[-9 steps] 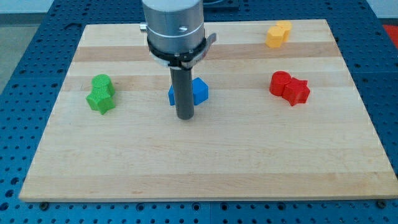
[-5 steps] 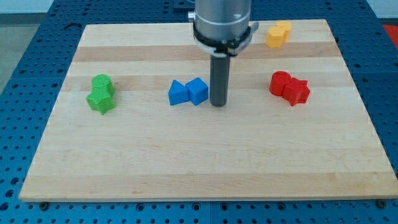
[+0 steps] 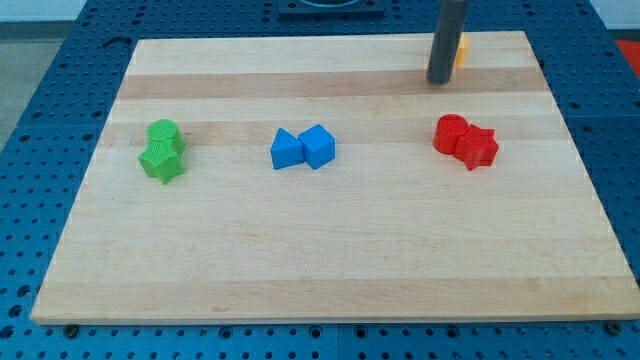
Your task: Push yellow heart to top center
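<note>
The yellow heart lies near the board's top right and is mostly hidden behind my dark rod; only its right edge shows. My tip rests on the board just at the heart's lower left side, in front of it in the view. I cannot tell whether the tip touches the heart.
A blue block lies left of the board's middle. A red block lies at the right, below my tip. A green block lies at the left. The wooden board sits on a blue perforated table.
My rod has moved from beside the blue block up and to the right, to the yellow heart. The blocks have not visibly moved.
</note>
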Tool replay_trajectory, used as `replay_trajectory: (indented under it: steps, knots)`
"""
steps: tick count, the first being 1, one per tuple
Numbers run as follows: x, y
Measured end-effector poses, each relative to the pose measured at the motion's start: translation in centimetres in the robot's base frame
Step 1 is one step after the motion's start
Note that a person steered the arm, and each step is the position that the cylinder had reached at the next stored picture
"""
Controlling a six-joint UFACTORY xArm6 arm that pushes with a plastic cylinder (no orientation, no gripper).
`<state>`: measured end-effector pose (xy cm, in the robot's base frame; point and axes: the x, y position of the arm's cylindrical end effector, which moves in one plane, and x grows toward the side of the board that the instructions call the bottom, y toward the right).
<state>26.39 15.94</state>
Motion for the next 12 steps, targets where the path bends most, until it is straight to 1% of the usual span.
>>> replay_trajectory:
  steps: [1, 2, 3, 4, 5, 6, 7, 8, 9, 10, 11, 12]
  knots:
    - [-4.3, 4.0]
    - [-2.3, 3.9]
    - [-0.4, 5.3]
    - [-2.5, 13.0]
    - [-7.3, 17.2]
    - [-7.2, 10.7]
    - [-7.3, 2.1]
    - [-7.3, 2.0]
    - [-7.2, -1.3]
    - [-7.0, -10.8]
    - [-7.0, -15.0]
    - [-4.3, -16.6]
